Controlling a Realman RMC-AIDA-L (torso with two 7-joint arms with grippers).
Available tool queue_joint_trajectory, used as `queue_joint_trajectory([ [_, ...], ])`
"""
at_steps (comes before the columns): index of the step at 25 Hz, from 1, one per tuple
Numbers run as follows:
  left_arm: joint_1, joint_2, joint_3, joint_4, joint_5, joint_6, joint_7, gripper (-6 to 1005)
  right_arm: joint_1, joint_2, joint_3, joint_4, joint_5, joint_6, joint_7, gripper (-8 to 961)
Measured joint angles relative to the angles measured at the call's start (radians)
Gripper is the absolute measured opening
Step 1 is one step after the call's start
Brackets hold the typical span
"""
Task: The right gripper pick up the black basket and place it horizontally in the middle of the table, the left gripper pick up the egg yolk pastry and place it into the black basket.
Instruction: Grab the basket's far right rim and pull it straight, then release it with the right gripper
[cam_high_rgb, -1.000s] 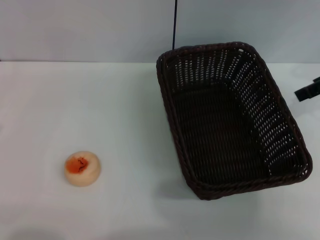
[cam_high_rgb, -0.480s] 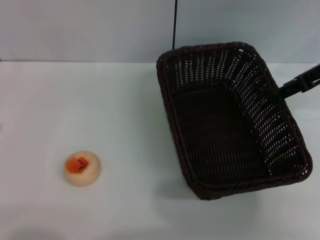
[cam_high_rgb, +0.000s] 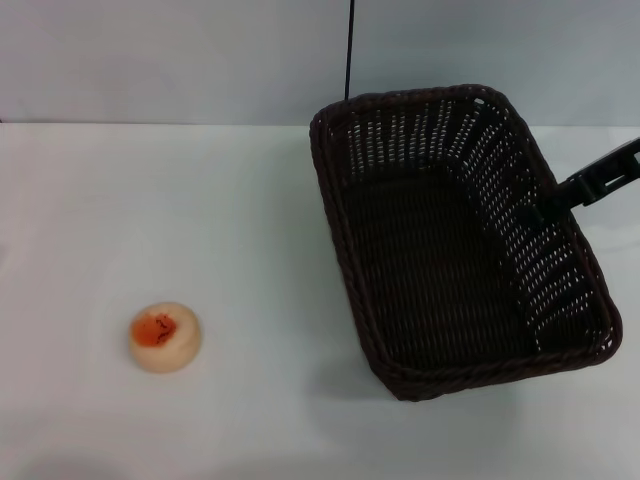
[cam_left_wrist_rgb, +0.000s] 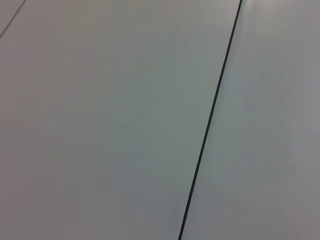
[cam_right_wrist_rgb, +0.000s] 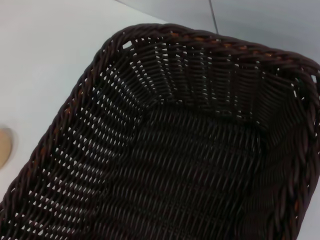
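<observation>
At about three o'clock on the white table, the right gripper reaches over the right long rim of the black woven basket, and one dark fingertip seems to be inside the wall. I cannot tell whether its jaws are parted or already pinching the rim. The basket stands with its long side running from twelve to six, slightly turned, and it is not yet horizontal. The egg yolk pastry lies well apart at about eight o'clock. The left gripper is not visible. The risk, I think, is a thin hold on the flaring wicker: the basket could tip, swing or slide when it is lifted and turned.
</observation>
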Motion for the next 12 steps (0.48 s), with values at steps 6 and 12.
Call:
queue_joint_trajectory([
  [6,-0.004,0.000,0.000,0.000,0.000,-0.004,0.001,836,-0.002,0.007,-0.008,0.022,-0.001,0.022,0.001,782],
  [12,-0.002,0.000,-0.004,0.000,-0.001,-0.006,-0.004,836,-0.003,0.014,-0.017,0.052,-0.015,0.051,0.002,780],
])
